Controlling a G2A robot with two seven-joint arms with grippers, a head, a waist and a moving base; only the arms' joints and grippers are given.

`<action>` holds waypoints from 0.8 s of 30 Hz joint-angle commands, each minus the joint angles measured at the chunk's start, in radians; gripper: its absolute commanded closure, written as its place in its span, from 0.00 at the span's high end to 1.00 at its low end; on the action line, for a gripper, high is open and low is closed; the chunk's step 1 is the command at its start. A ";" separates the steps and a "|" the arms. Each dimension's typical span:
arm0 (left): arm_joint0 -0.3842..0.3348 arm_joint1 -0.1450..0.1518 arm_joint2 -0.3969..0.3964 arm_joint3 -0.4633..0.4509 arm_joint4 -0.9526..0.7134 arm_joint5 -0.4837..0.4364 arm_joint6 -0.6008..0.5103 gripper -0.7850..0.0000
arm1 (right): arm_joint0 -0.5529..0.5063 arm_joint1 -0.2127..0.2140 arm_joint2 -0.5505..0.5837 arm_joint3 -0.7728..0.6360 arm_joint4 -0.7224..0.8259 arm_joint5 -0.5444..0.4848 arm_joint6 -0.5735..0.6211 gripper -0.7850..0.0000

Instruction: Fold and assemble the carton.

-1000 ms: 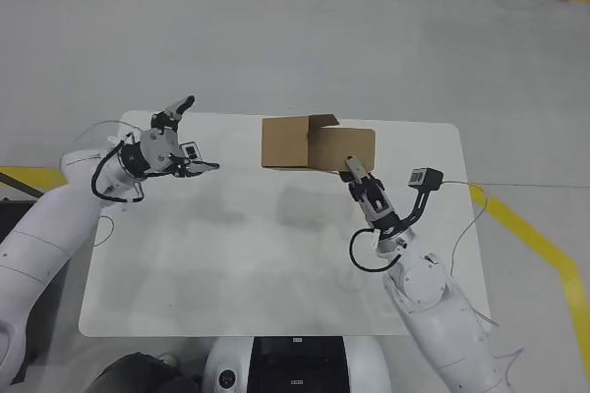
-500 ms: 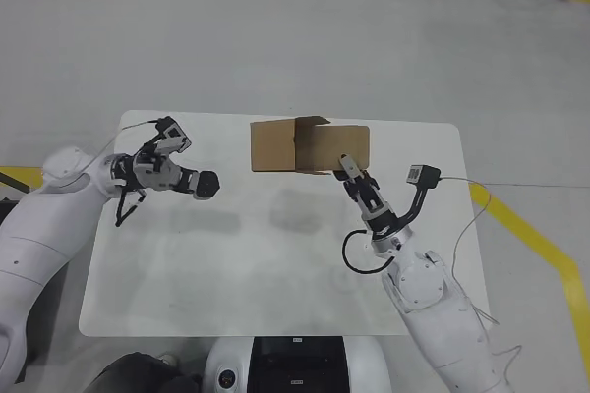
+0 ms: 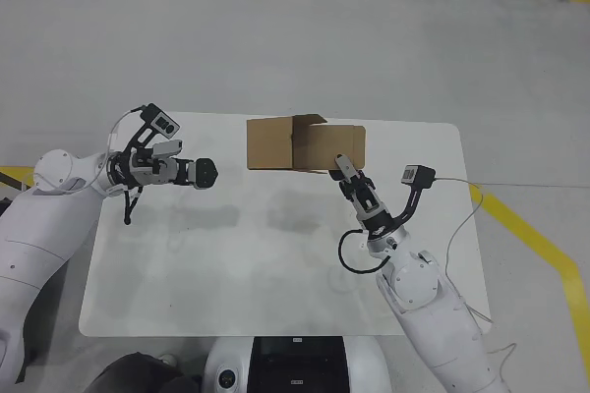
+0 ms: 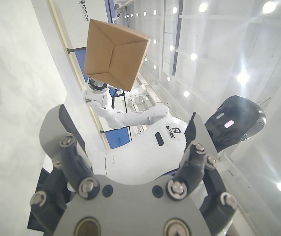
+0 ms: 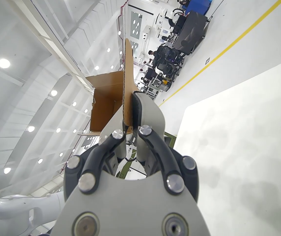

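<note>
The right gripper (image 3: 340, 163) is closed tight on one panel of the brown cardboard carton (image 3: 303, 145), which is held raised over the far part of the white table (image 3: 226, 285). The left gripper (image 3: 205, 173) is spread wide and empty, well apart from the carton.

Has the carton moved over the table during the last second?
Yes. The carton, held by the right tool, has shifted slightly toward the robot's left, away from the far right corner of the table.

A white table (image 3: 226, 285) — rounded corners — stands on grey floor (image 3: 472, 59).
</note>
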 commanded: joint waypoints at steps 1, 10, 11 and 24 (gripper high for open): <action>0.000 0.000 0.000 0.000 0.000 0.000 0.000 1.00 | 0.000 0.000 0.000 0.000 0.000 0.000 0.000 0.00; 0.065 0.000 -0.103 -0.107 0.218 -0.349 0.276 1.00 | 0.000 0.000 0.000 0.000 0.000 0.000 0.000 0.00; 0.081 0.001 -0.119 -0.132 0.251 -0.389 0.316 1.00 | 0.000 0.000 0.000 0.000 0.000 0.000 0.000 0.00; 0.217 -0.032 -0.414 -0.230 1.030 -0.682 0.805 1.00 | 0.000 0.000 0.000 0.000 0.000 0.000 0.000 0.00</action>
